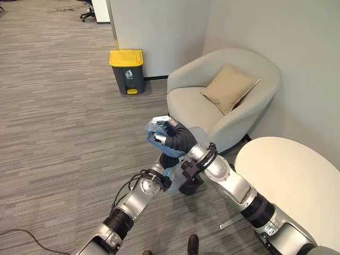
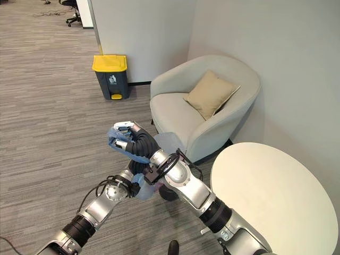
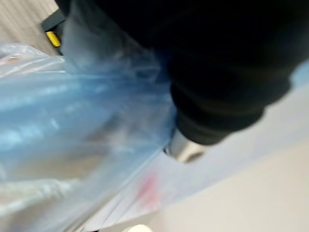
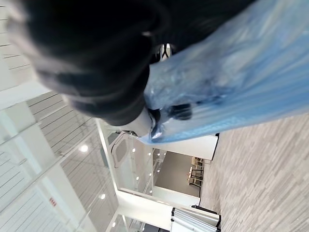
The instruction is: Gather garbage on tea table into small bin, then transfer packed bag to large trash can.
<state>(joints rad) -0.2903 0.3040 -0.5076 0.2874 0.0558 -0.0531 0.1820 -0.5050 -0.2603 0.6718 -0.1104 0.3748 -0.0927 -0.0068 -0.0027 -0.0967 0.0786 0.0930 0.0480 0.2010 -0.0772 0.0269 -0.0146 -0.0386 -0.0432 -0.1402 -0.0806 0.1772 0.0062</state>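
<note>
A blue translucent plastic bag (image 1: 159,139) hangs in the air in front of me, over the carpet. My right hand (image 1: 163,128) is raised with its fingers curled round the bag's bunched top (image 4: 207,92). The lower part of the bag (image 2: 143,189) sags below my right forearm. My left hand (image 1: 163,163) reaches in under that forearm, right against the bag (image 3: 72,125). The large grey trash can with a yellow lid (image 1: 126,70) stands by the wall, well ahead and to the left. The round white tea table (image 1: 289,175) is at my right.
A light grey armchair (image 1: 223,98) with a tan cushion (image 1: 228,86) stands between the table and the trash can, against the wall. Open grey carpet (image 1: 58,122) stretches from me to the trash can. An office chair base (image 1: 87,15) shows far back.
</note>
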